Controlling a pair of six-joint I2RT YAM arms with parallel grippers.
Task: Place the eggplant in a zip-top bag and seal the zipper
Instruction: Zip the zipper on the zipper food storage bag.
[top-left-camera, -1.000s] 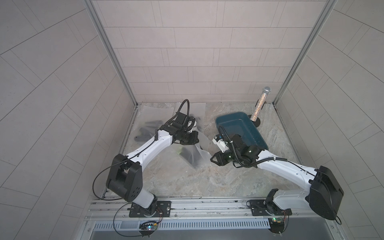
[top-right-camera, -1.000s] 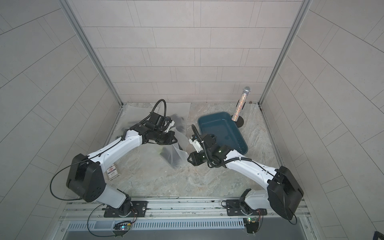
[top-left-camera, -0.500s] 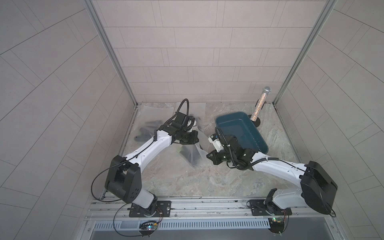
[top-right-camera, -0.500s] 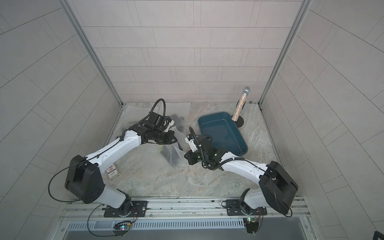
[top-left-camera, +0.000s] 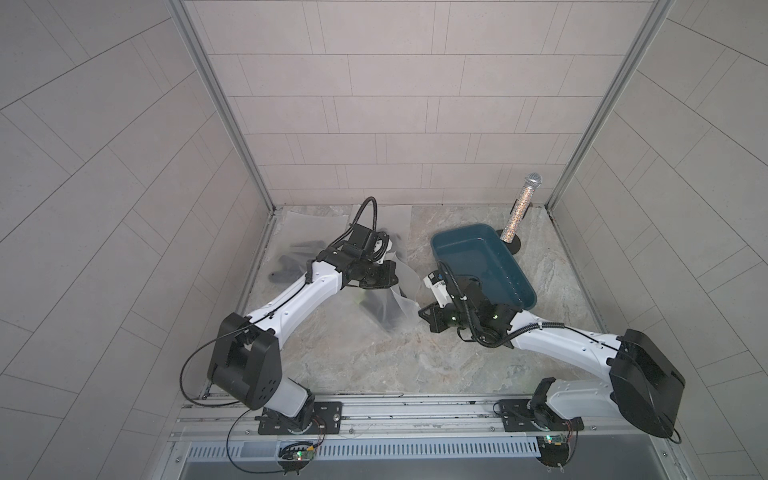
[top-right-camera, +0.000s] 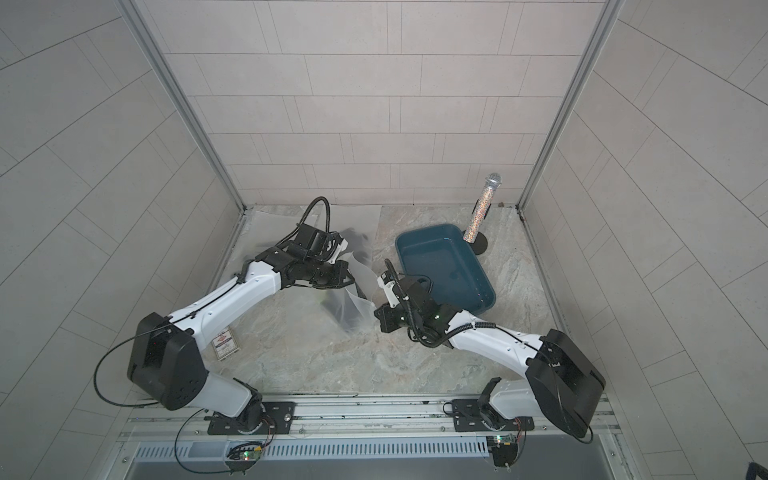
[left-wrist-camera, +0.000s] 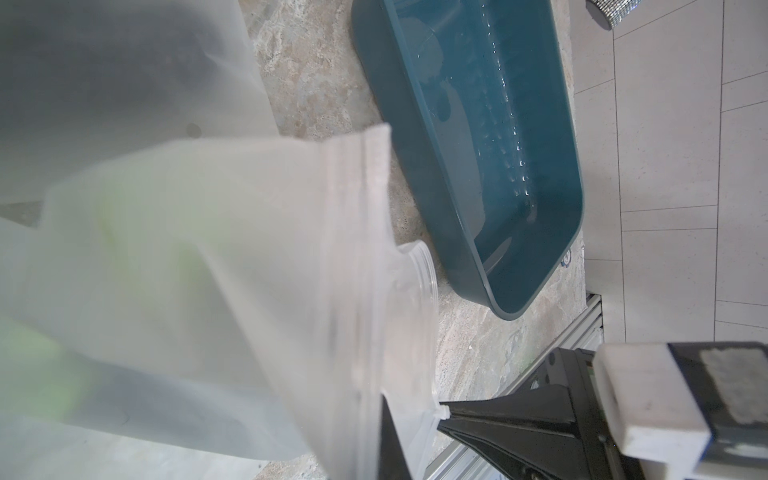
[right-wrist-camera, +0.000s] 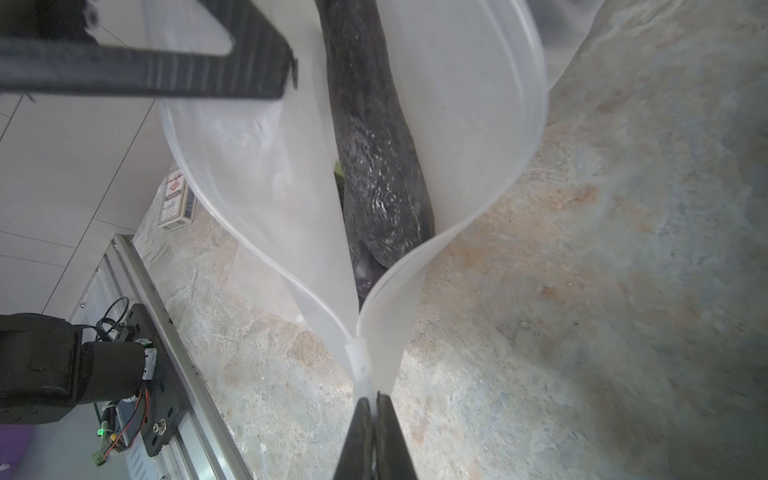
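Near the middle of the bench (top-left-camera: 374, 365), a cloudy zip-top bag (top-left-camera: 395, 305) hangs stretched between the two arms. The eggplant (right-wrist-camera: 374, 166) is already inside it, dark and wrinkled, seen through the open mouth in the right wrist view and as a dark shape behind the plastic in both top views. The right claw (right-wrist-camera: 376, 405) is closed tight on one end of the zipper strip, where the bag's two lips meet. From that corner the lips spread apart in a wide V, so the zipper is not sealed. The left claw (top-left-camera: 390, 279) is closed on the far part of the bag's rim, lifting it off the bench. A blue tub (top-left-camera: 478, 257) sits just beside the right arm, with a glittery microphone (top-left-camera: 521, 208) standing behind it. A small card box (top-right-camera: 226, 343) lies beside the left arm.
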